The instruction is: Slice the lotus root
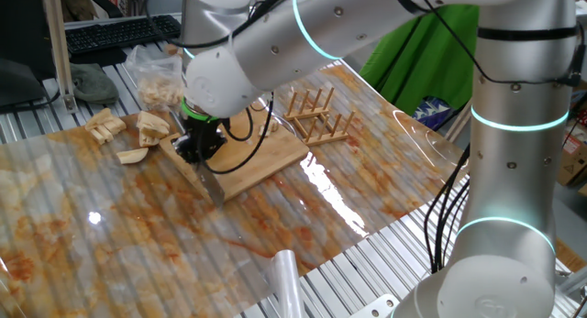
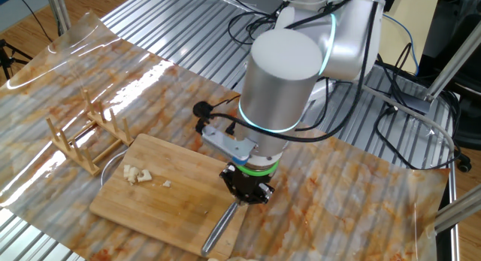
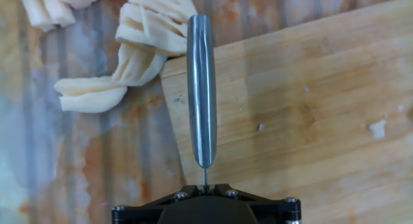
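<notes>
Lotus root pieces [image 3: 139, 50] are seen off the cutting board [image 3: 310, 101] edge; a knife [image 3: 201, 88] is clamped in the clenched hand [image 2: 248, 187], blade down.

Bright, even light, glare on plastic sheet [image 1: 385, 171]

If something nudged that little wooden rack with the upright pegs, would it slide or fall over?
The small wooden peg rack would probably slide rather than tip: it sits on flat rails wider than its pegs. It looks light, being thin open slats, so a slight push may move it. The glossy plastic sheet beneath likely gives little grip.
</notes>
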Controlling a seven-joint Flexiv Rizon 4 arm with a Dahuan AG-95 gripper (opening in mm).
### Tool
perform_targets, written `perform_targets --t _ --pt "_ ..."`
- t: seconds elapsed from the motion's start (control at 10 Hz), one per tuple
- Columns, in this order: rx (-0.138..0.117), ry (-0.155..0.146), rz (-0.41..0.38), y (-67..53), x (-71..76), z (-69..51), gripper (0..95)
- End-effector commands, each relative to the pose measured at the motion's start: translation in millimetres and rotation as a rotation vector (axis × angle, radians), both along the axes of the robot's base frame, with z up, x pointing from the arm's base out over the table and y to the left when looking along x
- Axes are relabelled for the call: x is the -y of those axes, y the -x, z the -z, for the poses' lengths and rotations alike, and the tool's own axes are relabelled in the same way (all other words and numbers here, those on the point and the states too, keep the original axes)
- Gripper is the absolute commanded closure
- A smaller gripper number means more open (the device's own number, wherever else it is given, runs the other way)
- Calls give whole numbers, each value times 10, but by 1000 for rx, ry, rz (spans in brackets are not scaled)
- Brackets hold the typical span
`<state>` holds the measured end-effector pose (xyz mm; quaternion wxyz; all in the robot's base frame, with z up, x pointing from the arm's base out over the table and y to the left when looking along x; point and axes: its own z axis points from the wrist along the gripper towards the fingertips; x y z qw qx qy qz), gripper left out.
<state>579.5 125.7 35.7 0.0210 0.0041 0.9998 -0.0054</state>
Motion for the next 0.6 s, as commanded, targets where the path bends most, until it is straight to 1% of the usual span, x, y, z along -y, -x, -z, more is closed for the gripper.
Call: perform_targets --t 0.1,0.3,0.6 --pt "-9 -7 -22 -45 88 -39 950" --pt "-4 -12 -53 -127 247 -27 950" --pt "3 -9 -74 -189 357 -22 950"
